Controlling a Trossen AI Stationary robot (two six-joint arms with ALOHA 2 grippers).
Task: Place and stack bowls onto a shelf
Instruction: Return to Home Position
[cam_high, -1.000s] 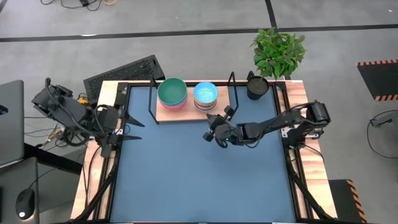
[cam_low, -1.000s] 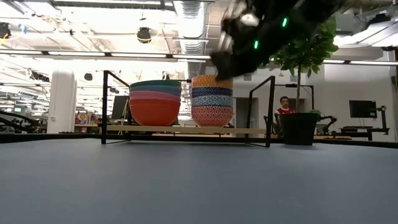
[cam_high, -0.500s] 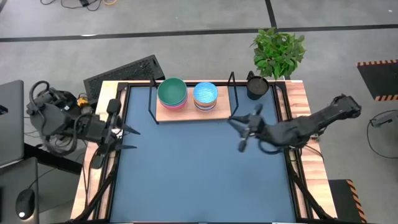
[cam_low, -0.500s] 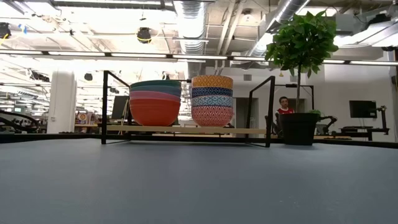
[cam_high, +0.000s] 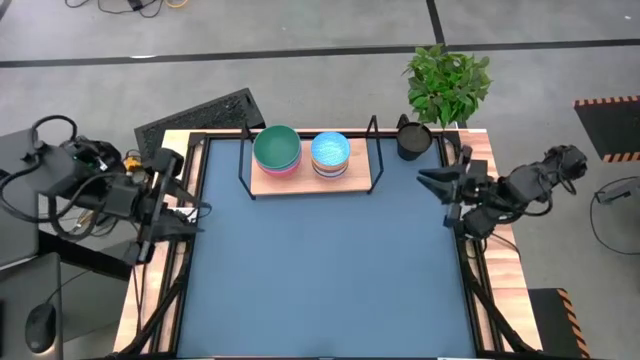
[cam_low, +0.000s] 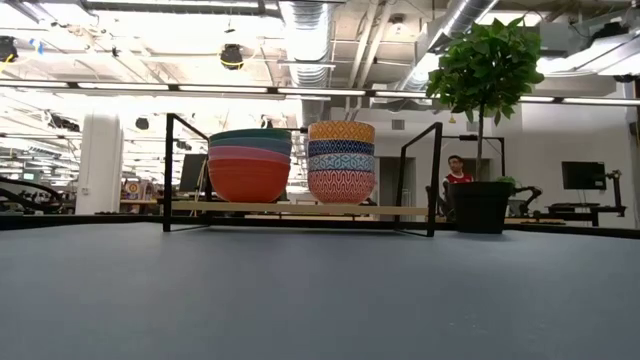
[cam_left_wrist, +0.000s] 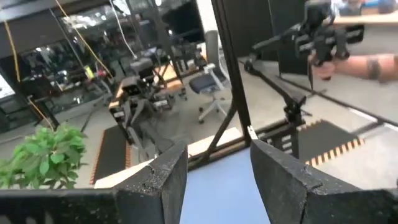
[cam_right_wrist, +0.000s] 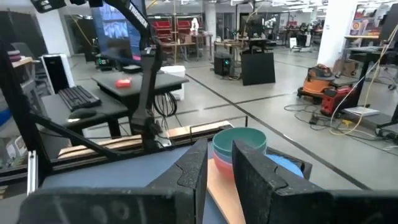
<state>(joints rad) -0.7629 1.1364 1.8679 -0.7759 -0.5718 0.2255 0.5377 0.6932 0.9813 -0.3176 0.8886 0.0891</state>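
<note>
The bowls stand in two stacks on the shelf's wooden board (cam_low: 300, 208) at the table's far edge. The left stack (cam_high: 277, 148) is teal on top of pink-red bowls (cam_low: 250, 165). The right stack (cam_high: 331, 152) shows bright blue from above, with orange and blue-patterned bowls (cam_low: 341, 160) in it. My right gripper (cam_high: 428, 185) is open at the table's right edge and points toward the shelf; its wrist view shows the teal bowl (cam_right_wrist: 241, 139) past the fingers. My left gripper (cam_high: 198, 205) is open at the left edge, away from everything.
A black pot (cam_high: 412, 140) stands right of the shelf, with a plant (cam_high: 447, 82) growing in it. The shelf's black wire frame (cam_low: 168, 170) rises at both ends of the board. A keyboard (cam_high: 200, 112) lies beyond the near left corner. A person (cam_low: 457, 175) stands in the room behind.
My right gripper has drawn back from beside the right stack toward the table's right edge, leaving the low view. My left arm has pulled back a little toward the left edge. The bowls have stayed still.
</note>
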